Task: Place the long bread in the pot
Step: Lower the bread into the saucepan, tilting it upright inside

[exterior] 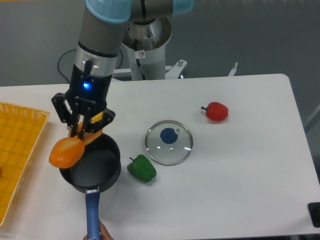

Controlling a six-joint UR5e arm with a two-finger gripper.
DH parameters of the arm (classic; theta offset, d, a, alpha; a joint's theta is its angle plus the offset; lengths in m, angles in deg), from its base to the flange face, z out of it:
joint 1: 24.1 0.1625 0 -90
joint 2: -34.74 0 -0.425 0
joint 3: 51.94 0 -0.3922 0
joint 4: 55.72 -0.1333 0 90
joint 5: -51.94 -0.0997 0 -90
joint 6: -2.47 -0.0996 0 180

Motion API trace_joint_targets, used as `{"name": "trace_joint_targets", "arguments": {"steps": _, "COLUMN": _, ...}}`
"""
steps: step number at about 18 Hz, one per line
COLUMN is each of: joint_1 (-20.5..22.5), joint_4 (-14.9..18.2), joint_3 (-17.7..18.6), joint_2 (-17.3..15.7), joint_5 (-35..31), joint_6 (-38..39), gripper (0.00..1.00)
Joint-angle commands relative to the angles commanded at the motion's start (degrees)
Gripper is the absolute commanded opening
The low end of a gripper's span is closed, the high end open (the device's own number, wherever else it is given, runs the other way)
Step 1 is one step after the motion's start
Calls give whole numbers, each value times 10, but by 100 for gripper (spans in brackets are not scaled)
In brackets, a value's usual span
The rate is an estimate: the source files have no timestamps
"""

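Observation:
The long bread (67, 151) is a glossy orange loaf hanging end-down, seen foreshortened, over the left rim of the pot (95, 167). My gripper (81, 131) is shut on its middle. The pot is a small black saucepan with a dark inside, and its blue handle (92, 216) points toward the table's front edge. The bread's lower end sits slightly left of the pot's opening.
A yellow bell pepper is mostly hidden behind my gripper. A green pepper (142, 168) lies just right of the pot. A glass lid (169, 142) with a blue knob lies further right, a red pepper (217, 111) beyond it. A yellow basket (17, 150) stands at the left edge.

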Motion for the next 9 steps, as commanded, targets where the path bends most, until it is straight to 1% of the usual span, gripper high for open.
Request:
{"name": "trace_joint_targets", "arguments": {"steps": 3, "joint_1": -7, "joint_4": -17, "joint_3": 0, "joint_2": 13, "joint_5": -2, "joint_6": 0, "gripper": 0}}
{"name": "trace_joint_targets", "arguments": {"steps": 7, "joint_1": -22, "joint_4": -17, "joint_3": 6, "joint_2": 24, "joint_5": -18, "joint_6": -3, "gripper": 0}}
{"name": "trace_joint_targets", "arguments": {"steps": 9, "joint_1": -27, "joint_4": -17, "joint_3": 17, "joint_2": 24, "joint_5": -26, "joint_6": -6, "gripper": 0}}
